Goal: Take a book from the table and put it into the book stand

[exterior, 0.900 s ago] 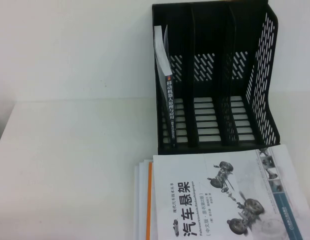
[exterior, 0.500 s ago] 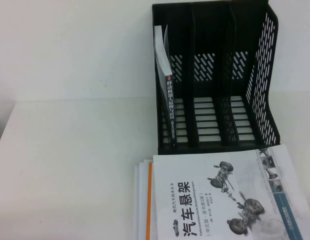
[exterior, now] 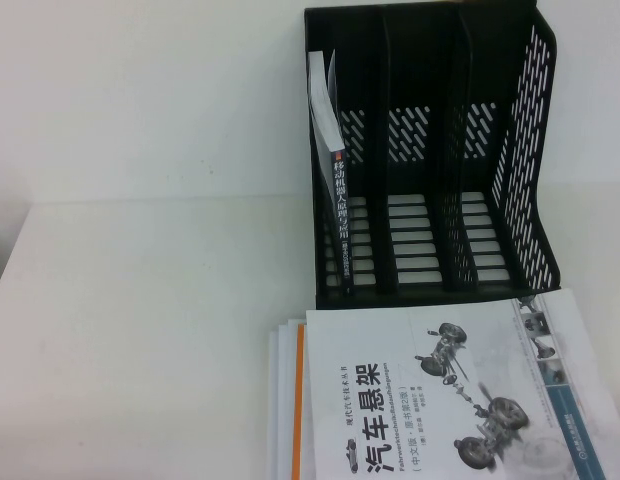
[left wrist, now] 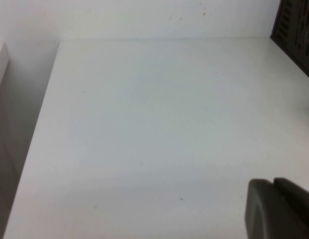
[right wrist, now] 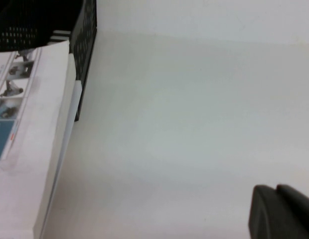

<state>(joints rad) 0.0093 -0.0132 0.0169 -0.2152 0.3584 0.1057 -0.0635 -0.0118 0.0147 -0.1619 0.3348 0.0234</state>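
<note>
The book [exterior: 440,400], white with grey suspension drawings and a bold black title, lies flat on top of a stack at the table's [exterior: 140,300] near edge, just in front of the book stand [exterior: 530,150]. The black three-slot stand sits at the back, its middle and right slots empty. Neither gripper shows in the high view. My left gripper [left wrist: 273,181] is shut and empty over bare table, with the stand's corner [left wrist: 296,30] off to one side. My right gripper [right wrist: 276,188] is shut and empty over bare table, beside the book's edge [right wrist: 30,124] and the stand's side wall [right wrist: 87,40].
A black-spined book with an orange mark [exterior: 340,220] stands in the stand's left slot, white pages poking above it. Under the top book lie more books, one with an orange stripe [exterior: 299,400]. A white wall rises behind the table.
</note>
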